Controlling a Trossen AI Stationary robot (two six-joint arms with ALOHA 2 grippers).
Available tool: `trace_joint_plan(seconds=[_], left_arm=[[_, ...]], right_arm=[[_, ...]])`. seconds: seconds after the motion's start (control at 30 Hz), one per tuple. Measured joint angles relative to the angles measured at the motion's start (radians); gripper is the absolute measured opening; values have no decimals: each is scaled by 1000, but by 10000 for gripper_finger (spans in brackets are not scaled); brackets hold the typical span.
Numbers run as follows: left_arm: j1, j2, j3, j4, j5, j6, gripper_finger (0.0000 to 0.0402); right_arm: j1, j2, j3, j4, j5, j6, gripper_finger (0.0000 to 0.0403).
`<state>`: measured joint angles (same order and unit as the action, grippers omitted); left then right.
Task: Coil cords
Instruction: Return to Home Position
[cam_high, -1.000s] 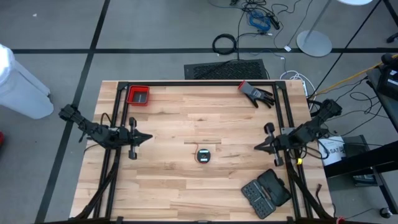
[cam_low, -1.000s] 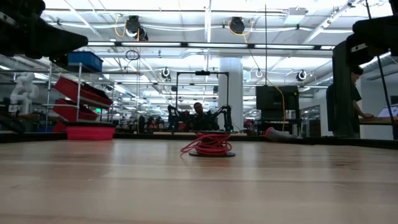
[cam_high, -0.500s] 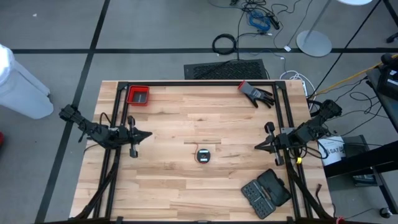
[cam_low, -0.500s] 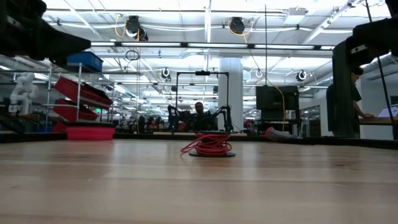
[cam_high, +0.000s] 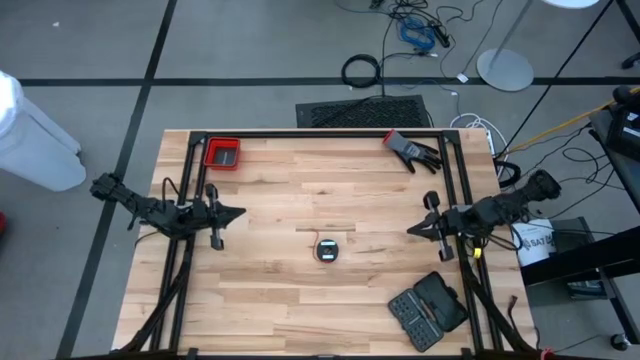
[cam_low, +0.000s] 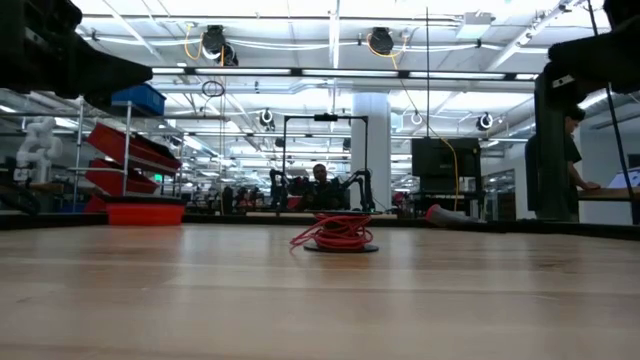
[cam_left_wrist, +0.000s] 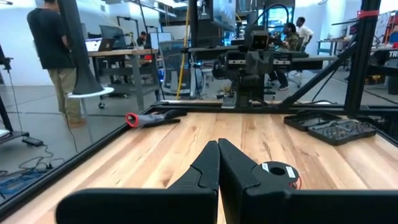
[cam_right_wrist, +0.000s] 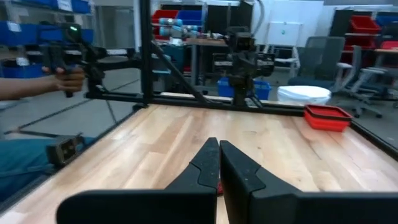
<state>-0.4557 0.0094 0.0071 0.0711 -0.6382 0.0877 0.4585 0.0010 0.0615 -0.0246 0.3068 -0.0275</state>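
While the red cord (cam_low: 335, 232) lay heaped in loose loops on its black disc (cam_high: 327, 250) near the middle of the table (cam_high: 300, 310), neither arm had hold of it. The left gripper (cam_high: 240, 212) hung over the table's left side, well apart from the disc and pointing toward it. Its fingers (cam_left_wrist: 211, 168) were pressed together on nothing. The right gripper (cam_high: 410, 231) mirrored it on the right side, also well clear of the disc, its fingers (cam_right_wrist: 214, 165) likewise closed and empty.

The coiling looked done, and what remained was judged to be the pull back to rest. To do that well, each arm should draw straight back along its own line, away from the centre, with no sweep across the table. The top loops looked slack, so nothing should pass low over the coil, where a fingertip could catch a strand and drag the wraps off. Keeping the fingers closed would leave no gap for the cord to slip into.

The left arm had the red tray (cam_high: 222, 153) behind it toward the far corner. The right arm sat between the glove (cam_high: 412, 150) and the black case (cam_high: 428, 309). Both arms looked to have room, provided the elbows folded slowly and the wrists kept level
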Motion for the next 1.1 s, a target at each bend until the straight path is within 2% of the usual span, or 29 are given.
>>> trace_joint_plan(seconds=[0.3, 0.67, 0.77, 1.1], left_arm=[[14, 0, 0, 2, 13, 50, 2], [135, 0, 0, -1, 185, 59, 2], [185, 0, 0, -2, 215, 60, 2], [368, 0, 0, -10, 438, 49, 2]], right_arm=[[-177, 0, -10, 5, -136, -11, 0], [-411, 0, -11, 4, -356, -4, 0], [-448, 0, -11, -2, -387, -4, 0], [-539, 1, -12, -11, -463, 4, 0]])
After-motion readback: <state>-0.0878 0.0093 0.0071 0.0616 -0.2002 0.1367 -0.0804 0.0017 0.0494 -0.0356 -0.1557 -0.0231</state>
